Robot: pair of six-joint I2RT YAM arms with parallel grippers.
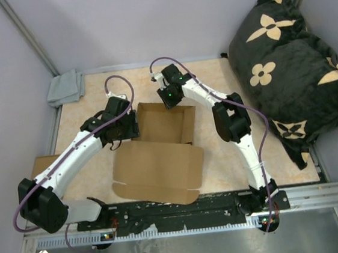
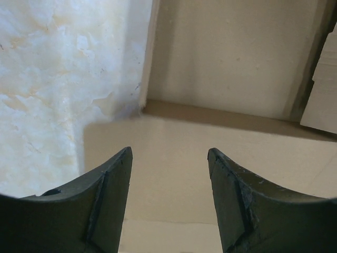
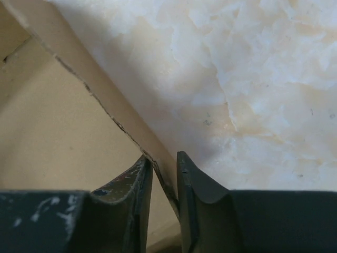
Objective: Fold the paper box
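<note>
Cardboard is filling the middle of the frame: the box [image 1: 161, 163] is lying on the marbled tabletop [image 1: 216, 158], its big flap spreading toward the bottom centre and its tray with raised walls sitting just above. The left gripper [image 2: 168, 158] is hovering at the tray's left side, jaws standing wide, gripping nothing. The right gripper [image 3: 164, 163] is pinching the tray's upper wall, narrow, the cardboard edge sitting between its fingers. A grey cloth [image 1: 65, 88] is lying in the upper left corner; a black flowered pillow [image 1: 289, 59] is resting at the upper right.
</note>
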